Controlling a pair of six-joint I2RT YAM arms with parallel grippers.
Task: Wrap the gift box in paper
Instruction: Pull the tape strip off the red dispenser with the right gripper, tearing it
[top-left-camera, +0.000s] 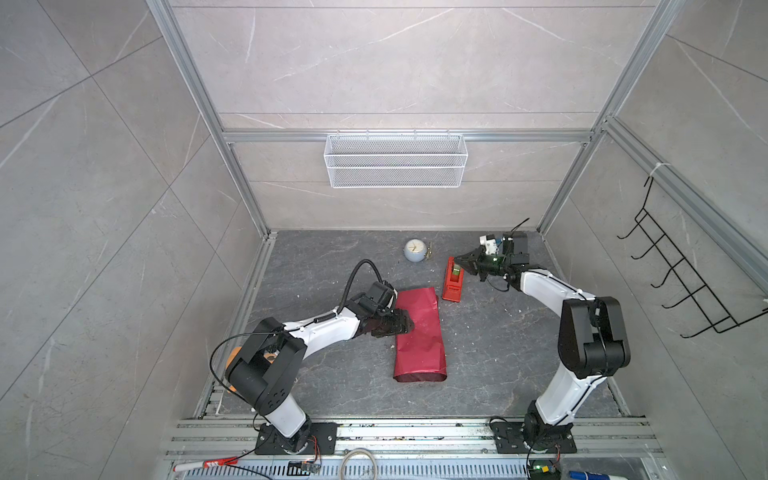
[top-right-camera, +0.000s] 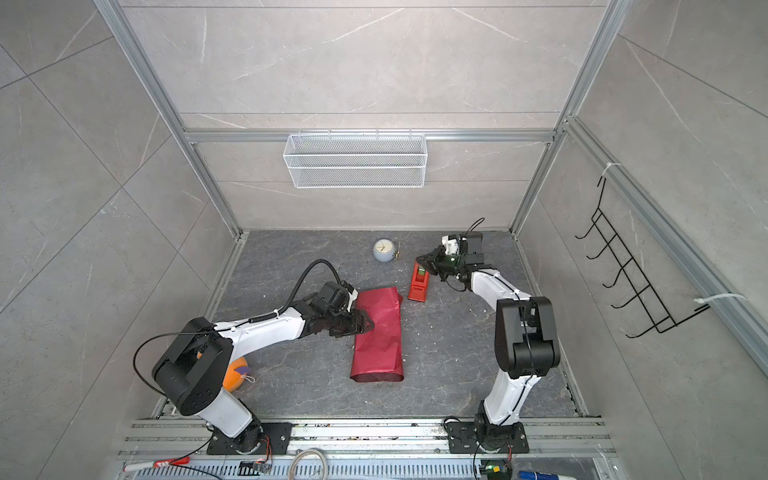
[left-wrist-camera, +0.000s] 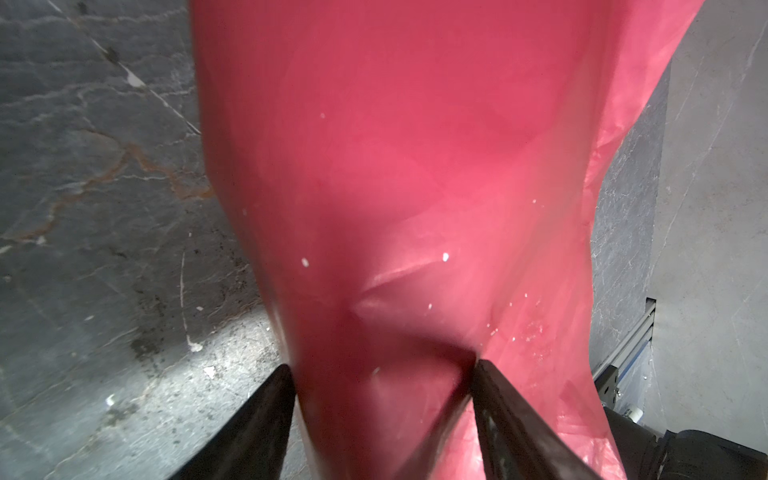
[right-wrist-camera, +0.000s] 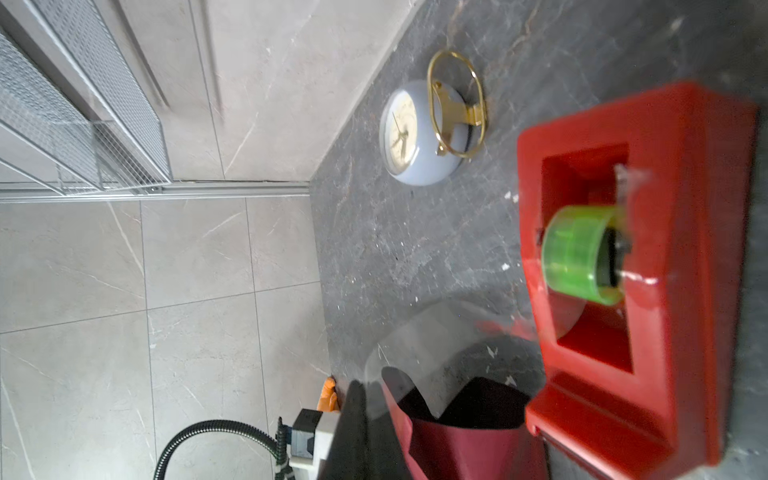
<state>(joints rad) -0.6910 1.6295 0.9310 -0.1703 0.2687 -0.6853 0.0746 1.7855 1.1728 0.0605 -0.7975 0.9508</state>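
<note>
Nearest to me, the paper lay on the tabletop as a long flattened tube, maroon side out. Its near end gaped open just ahead of the arm bases. I could not see the gift box anywhere; judging by the bulk of the tube, it sat inside, fully covered along its length.

Halfway up the tube's left edge, the left claw rested on the paper. In the left wrist view its two fingers stood well apart, with the paper between them and dimpled beside one tip. I read that as a claw closed on the wrapped box, gripping it between them.

Beyond the tube's crumpled far end, just to its right, stood the red tape dispenser with its green roll. The right claw hovered at the dispenser's far end, clenched. In the right wrist view a strip of clear tape arced from the dispenser toward that claw, so I took it to be grasping the tape's free end. A small round clock sat farther back, apart from everything.

To my eye, the step in hand was fetching tape to fix the long seam. The next move called for drawing the strip out taut and tearing it on the cutter. After that, I would have to carry it across to the seam beside the left claw without letting it curl back on itself. Both open ends were not yet folded.
</note>
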